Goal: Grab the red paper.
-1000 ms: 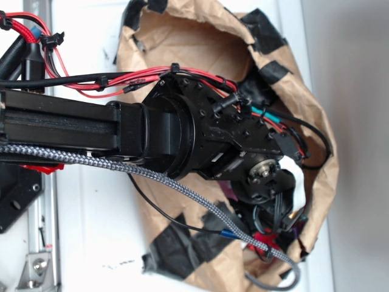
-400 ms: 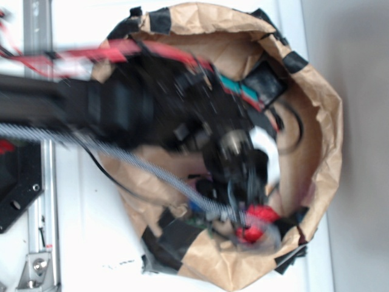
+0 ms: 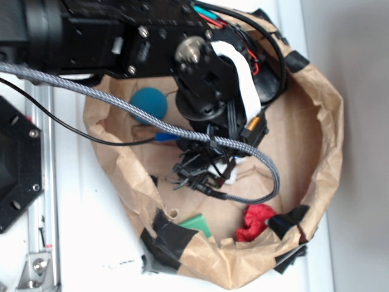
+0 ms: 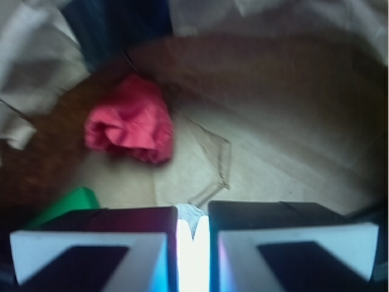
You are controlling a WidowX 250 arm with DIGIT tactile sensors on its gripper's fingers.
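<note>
Arm has pulled up off the crumpled red paper wad (image 3: 255, 222), which sits ungrabbed by the brown paper bag's (image 3: 325, 152) lower rim; gripper (image 4: 193, 252) nearly closed, pinching only a white scrap.

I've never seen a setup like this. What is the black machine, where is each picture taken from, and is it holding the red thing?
The black machine is a robot arm reaching into a crumpled brown paper bag. One picture looks down from outside; the other looks out from the arm's wrist, past its tool. The tool's two fingers are nearly closed on something white, not the red paper. That wad lies free on the bag's floor, near a flat green piece. A teal ball lies further off.
</note>
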